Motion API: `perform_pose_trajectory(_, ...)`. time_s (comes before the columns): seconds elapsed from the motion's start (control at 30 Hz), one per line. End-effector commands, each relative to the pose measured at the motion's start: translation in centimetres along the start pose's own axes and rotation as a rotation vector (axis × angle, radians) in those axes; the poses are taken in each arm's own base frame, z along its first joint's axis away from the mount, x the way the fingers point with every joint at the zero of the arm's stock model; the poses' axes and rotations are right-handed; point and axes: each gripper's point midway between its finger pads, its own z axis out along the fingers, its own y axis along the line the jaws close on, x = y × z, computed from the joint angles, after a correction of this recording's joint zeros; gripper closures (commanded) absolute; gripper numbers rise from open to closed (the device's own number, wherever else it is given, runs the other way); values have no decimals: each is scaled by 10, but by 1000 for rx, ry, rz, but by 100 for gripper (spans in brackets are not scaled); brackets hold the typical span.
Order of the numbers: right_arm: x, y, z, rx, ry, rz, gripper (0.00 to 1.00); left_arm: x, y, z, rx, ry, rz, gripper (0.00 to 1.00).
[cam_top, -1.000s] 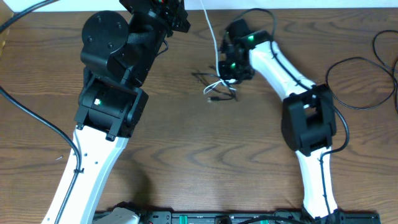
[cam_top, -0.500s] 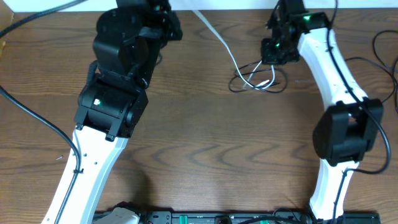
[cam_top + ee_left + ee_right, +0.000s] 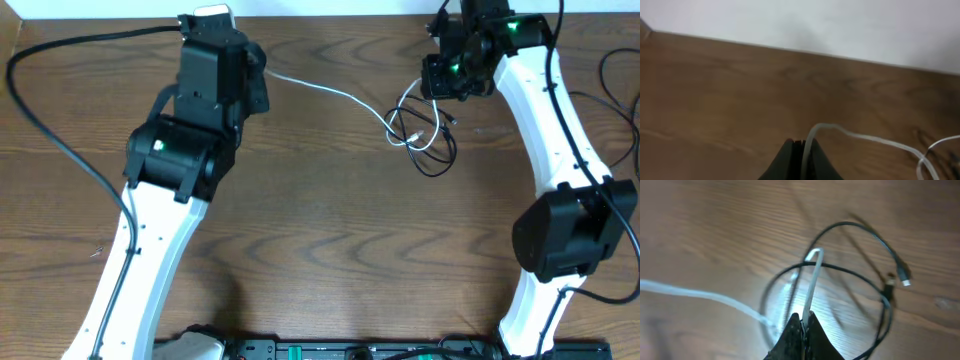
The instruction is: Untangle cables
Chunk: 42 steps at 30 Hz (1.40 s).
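Your left gripper point(image 3: 801, 149): jaws clenched on the white cable point(image 3: 335, 92), stretched across the desk point(image 3: 330, 230). Your right gripper point(image 3: 802, 321): jaws clenched on the same cable, black cables point(image 3: 852, 224) looped across it.

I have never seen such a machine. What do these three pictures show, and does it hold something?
Two robot arms stand at a wooden table, each ending in a two-finger gripper. One picture looks down from above; the other two come from cameras on the wrists, with the dark fingers at the bottom edge. On the table lies a tangle of thin black cables and one white cable. The left gripper is shut on the white cable. The right gripper is shut on a pale loop, apparently the same cable.
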Motion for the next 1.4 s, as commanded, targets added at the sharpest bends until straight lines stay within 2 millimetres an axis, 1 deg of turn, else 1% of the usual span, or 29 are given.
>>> perform_pose_trajectory(0.0, -7, 38, -33, -177, -70, -90, 99, 6, -5, 11, 40, 46, 12, 86)
perform_pose_trajectory(0.03, -7, 45, -37, -210, -75, -99, 99, 9, -10, 14, 73, 67, 9, 83)
perform_pose_trajectory(0.07, -7, 50, -39, -236, -78, -105, 99, 11, -13, 17, 97, 83, 6, 83)
perform_pose_trajectory(0.1, -7, 57, -43, -279, -83, -113, 99, 14, -16, 22, 126, 102, 0, 76)
perform_pose_trajectory(0.2, -7, 70, -50, -365, -93, -123, 99, 20, -21, 31, 175, 143, -14, 72)
perform_pose_trajectory(0.23, -8, 75, -54, -408, -99, -124, 99, 24, -23, 36, 199, 166, -22, 63)
perform_pose_trajectory(0.27, -9, 76, -55, -424, -104, -123, 99, 25, -23, 38, 207, 175, -26, 58)
perform_pose_trajectory(0.3, -10, 76, -57, -437, -110, -124, 99, 26, -22, 40, 212, 180, -30, 50)
perform_pose_trajectory(0.33, -12, 78, -60, -460, -118, -125, 99, 26, -21, 41, 218, 187, -35, 40)
perform_pose_trajectory(0.37, -14, 83, -64, -498, -130, -132, 99, 27, -20, 43, 220, 191, -41, 28)
perform_pose_trajectory(0.43, -18, 89, -71, -554, -155, -148, 99, 27, -19, 44, 218, 192, -43, 16)
perform_pose_trajectory(0.53, -29, 94, -84, -602, -200, -152, 99, 27, -20, 43, 225, 194, -43, 6)
perform_pose_trajectory(0.67, -49, 92, -110, -592, -281, -152, 99, 29, -31, 40, 288, 208, -47, 5)
perform_pose_trajectory(0.77, -61, 99, -136, -586, -346, -190, 99, 28, -42, 36, 358, 216, -52, 5)
perform_pose_trajectory(0.83, -67, 101, -146, -565, -375, -201, 99, 29, -53, 32, 427, 227, -55, 5)
perform_pose_trajectory(0.9, -70, 102, -147, -535, -383, -186, 99, 30, -67, 26, 509, 238, -44, 5)
perform_pose_trajectory(1.0, -68, 104, -141, -509, -369, -179, 99, 36, -91, 20, 643, 272, -19, 5)
perform_pose_trajectory(1.1, -64, 102, -136, -483, -344, -159, 99, 50, -107, 30, 675, 318, -4, 5)
perform_pose_trajectory(1.27, -59, 102, -133, -481, -321, -146, 99, 69, -134, 52, 700, 373, -5, 5)
perform_pose_trajectory(1.37, -56, 100, -132, -476, -308, -132, 99, 84, -148, 65, 719, 401, 41, 5)
